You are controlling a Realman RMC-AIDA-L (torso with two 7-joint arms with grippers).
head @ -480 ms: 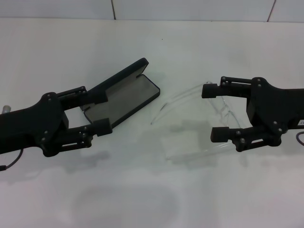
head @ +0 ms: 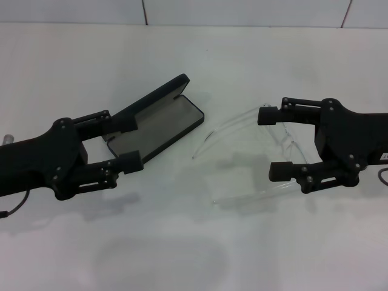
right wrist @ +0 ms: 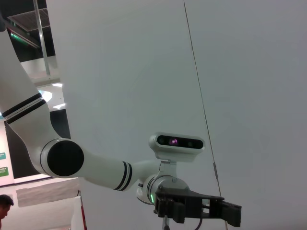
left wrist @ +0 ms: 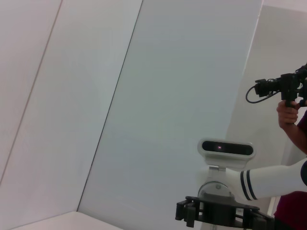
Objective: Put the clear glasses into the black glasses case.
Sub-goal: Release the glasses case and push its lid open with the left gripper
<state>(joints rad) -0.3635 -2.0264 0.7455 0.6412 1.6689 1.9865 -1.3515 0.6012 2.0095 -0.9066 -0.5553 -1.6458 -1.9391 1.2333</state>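
Reaching from both sides, my left gripper (head: pixel 124 142), jaws apart, hovers well above the table near the open black glasses case (head: pixel 159 125); my right gripper (head: pixel 273 142), jaws apart, hovers well above the clear glasses (head: pixel 242 124) lying on the counter (head: pixel 194 60), not yet cased.

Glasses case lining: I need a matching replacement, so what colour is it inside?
Grey inside the matte black hinged glasses case; head view.

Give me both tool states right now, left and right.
Left tool: open, held high above the table near the black glasses case.
Right tool: open, high above the clear glasses, not clamped.
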